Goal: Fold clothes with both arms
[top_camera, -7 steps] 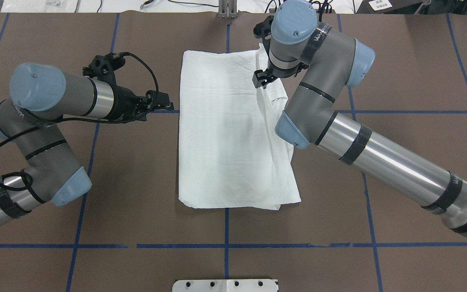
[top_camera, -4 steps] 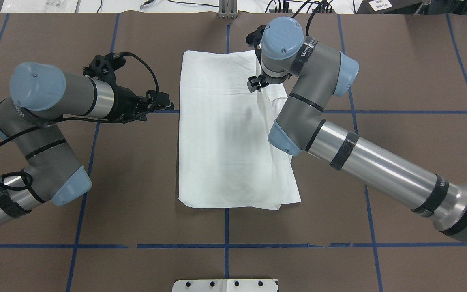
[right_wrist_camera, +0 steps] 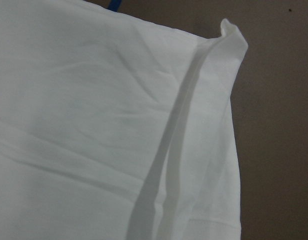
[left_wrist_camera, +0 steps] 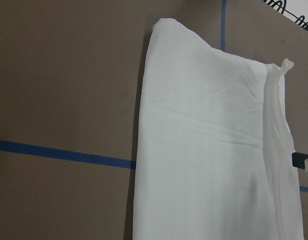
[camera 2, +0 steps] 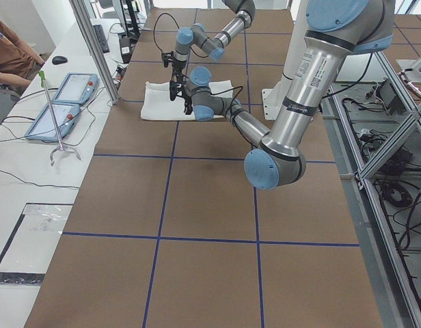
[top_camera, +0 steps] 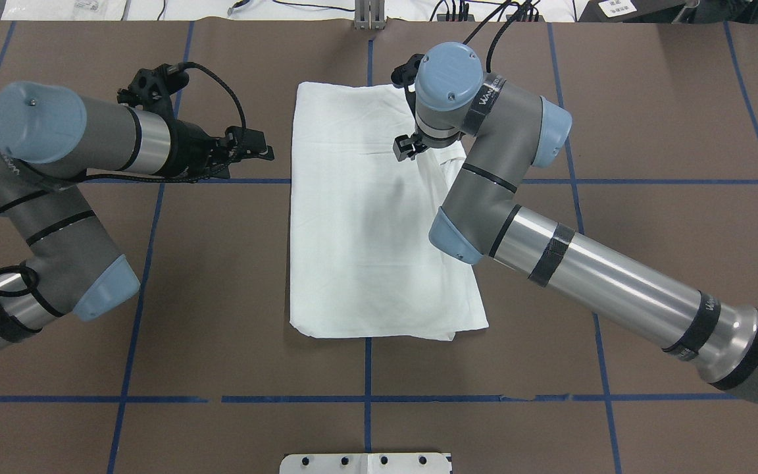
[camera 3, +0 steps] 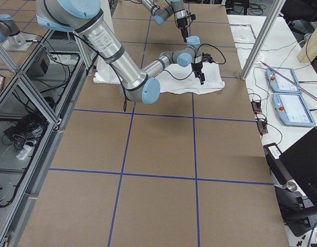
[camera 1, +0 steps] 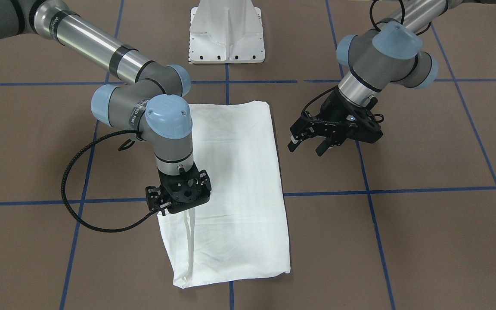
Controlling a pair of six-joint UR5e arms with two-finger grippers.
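Brown tabletop (top_camera: 221, 276) w/ blue tape grid (top_camera: 287, 399), white side bench (camera 2: 19, 178) w/ 2 tablets (camera 2: 75, 87), alu frame posts (camera 2: 96, 48) beside it.

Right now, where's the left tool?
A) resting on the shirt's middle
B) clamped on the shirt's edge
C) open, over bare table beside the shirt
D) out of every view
C: the left tool hangs with jaws apart over bare table, beside the shirt, not touching it.

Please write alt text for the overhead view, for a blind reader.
A white shirt, folded into a long rectangle, lies on a brown table. The right gripper is over its far right part; the open left gripper hangs beside its left edge.
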